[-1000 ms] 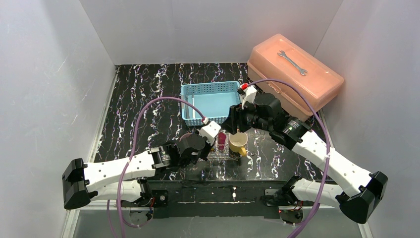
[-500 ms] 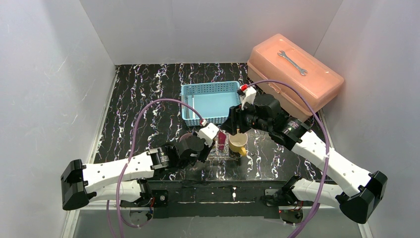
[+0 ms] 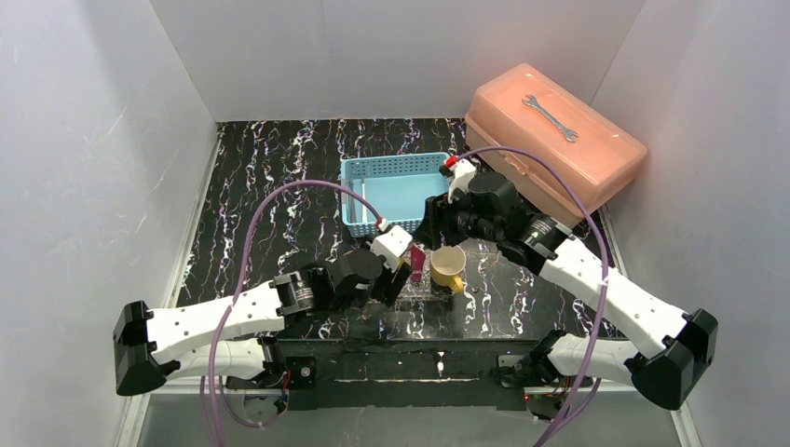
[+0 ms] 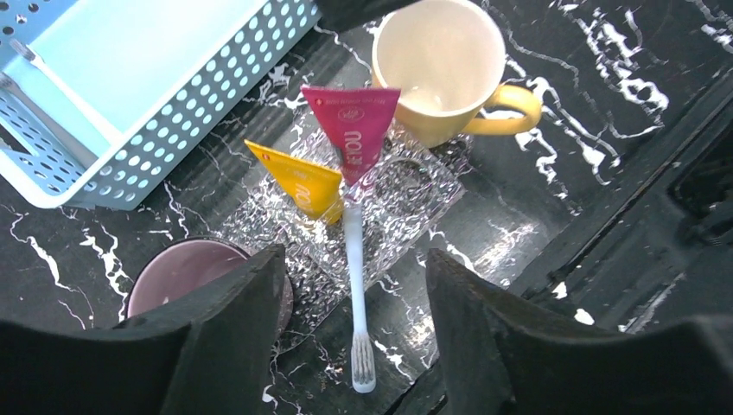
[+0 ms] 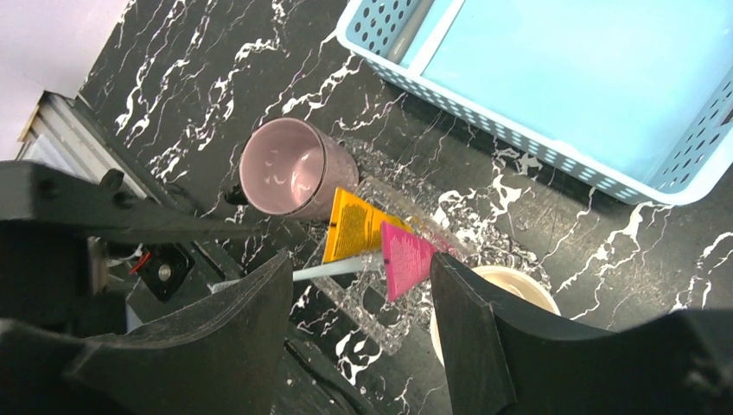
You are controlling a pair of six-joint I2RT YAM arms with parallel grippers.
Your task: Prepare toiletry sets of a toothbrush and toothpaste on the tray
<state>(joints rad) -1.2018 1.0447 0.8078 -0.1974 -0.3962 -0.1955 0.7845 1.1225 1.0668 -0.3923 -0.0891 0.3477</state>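
The left gripper [image 4: 353,264] had sprung apart since a second earlier, when it was closed at the pink-magenta tube [image 4: 353,130], and its arm had drawn back a little toward 7 o'clock, while the right arm had shifted slightly toward the blue basket [image 3: 396,191]. Seen from overhead, the clear glittery tray [image 4: 415,199] sat near the front middle of the black marbled table [image 3: 261,186], with the basket at its 12 o'clock, a yellow cup [image 4: 441,60] at its 2 o'clock edge and a purple cup [image 4: 186,272] at its 9 o'clock. On the tray stood the pink-magenta tube, its wide end up, and a yellow tube [image 4: 298,181] just beside it at 8 o'clock in the left wrist view. A pale toothbrush [image 4: 356,285] ran from the magenta tube's narrow end toward 6 o'clock, its bristle head poking past the tray's near edge. The left gripper hovered above that brush, moderately wide and holding nothing. The right gripper [image 5: 361,259] hung over the same spot with its fingers spread wide (nothing between them either). A second pale toothbrush [image 4: 60,82] lay inside the basket. A pink toolbox [image 3: 559,140], a wrench [image 3: 550,118] on its lid, stood at the table's 2 o'clock corner.
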